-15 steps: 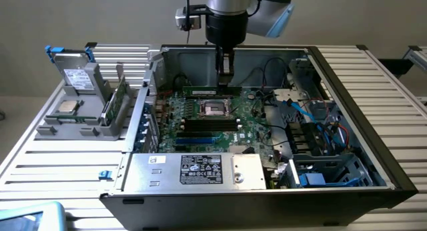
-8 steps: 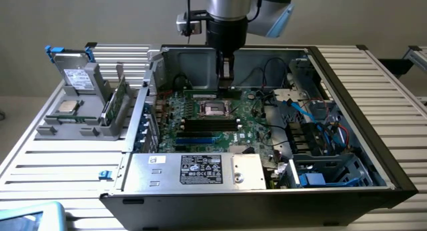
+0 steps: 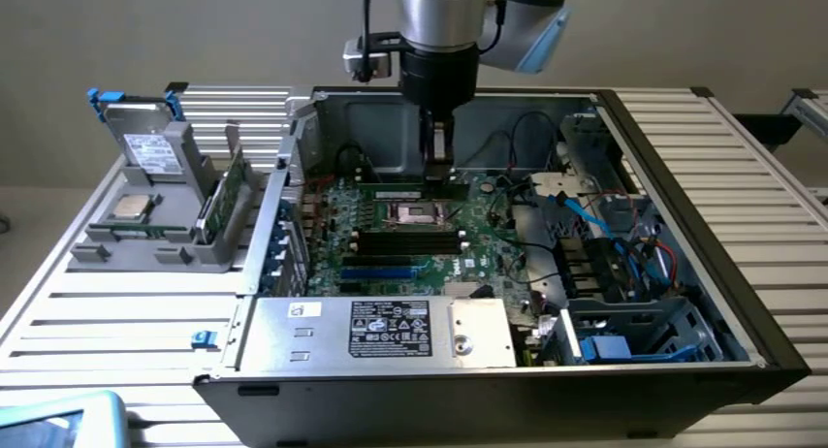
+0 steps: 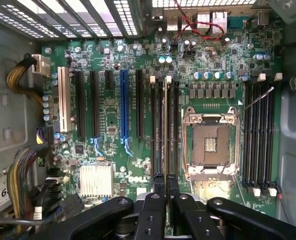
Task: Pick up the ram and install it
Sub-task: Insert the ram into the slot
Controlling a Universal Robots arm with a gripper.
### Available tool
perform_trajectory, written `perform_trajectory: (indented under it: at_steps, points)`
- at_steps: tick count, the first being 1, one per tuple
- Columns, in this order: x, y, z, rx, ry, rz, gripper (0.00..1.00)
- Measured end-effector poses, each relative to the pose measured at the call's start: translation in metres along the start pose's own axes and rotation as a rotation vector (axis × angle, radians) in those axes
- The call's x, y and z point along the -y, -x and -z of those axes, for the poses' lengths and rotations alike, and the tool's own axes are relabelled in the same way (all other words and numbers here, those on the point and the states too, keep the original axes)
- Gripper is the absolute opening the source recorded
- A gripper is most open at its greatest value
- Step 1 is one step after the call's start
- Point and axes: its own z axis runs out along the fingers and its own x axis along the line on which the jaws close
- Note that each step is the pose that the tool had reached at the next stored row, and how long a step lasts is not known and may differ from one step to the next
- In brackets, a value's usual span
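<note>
Seen edge-on, the ram (image 4: 165,125) sits clamped between the gripper's (image 4: 165,186) fingers (image 4: 159,184), which stand only a narrow gap apart. Its thin edge runs along the black memory slots (image 4: 153,130), just beside the processor socket (image 4: 210,142); whether it touches a slot cannot be told. In the exterior view, the arm reaches down into the open computer case (image 3: 724,273) over the far part of the motherboard (image 3: 492,240), well apart from the grey holder (image 3: 181,244) on the exterior view's left.

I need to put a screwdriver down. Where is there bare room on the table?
Bare table slats to the exterior view's right of the case, and on the camera's side of the grey holder. Crowded inside the case: cables, motherboard, gripper.
</note>
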Motion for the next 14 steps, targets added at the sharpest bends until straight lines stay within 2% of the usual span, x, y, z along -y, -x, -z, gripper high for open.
perform_trajectory:
  at_steps: [8,14]
  points:
    - [-0.0023,-0.002,-0.0140,0.0002,-0.0105,-0.001,0.13]
    - [-0.0033,-0.005,-0.0241,0.0002,-0.0117,-0.001,0.13]
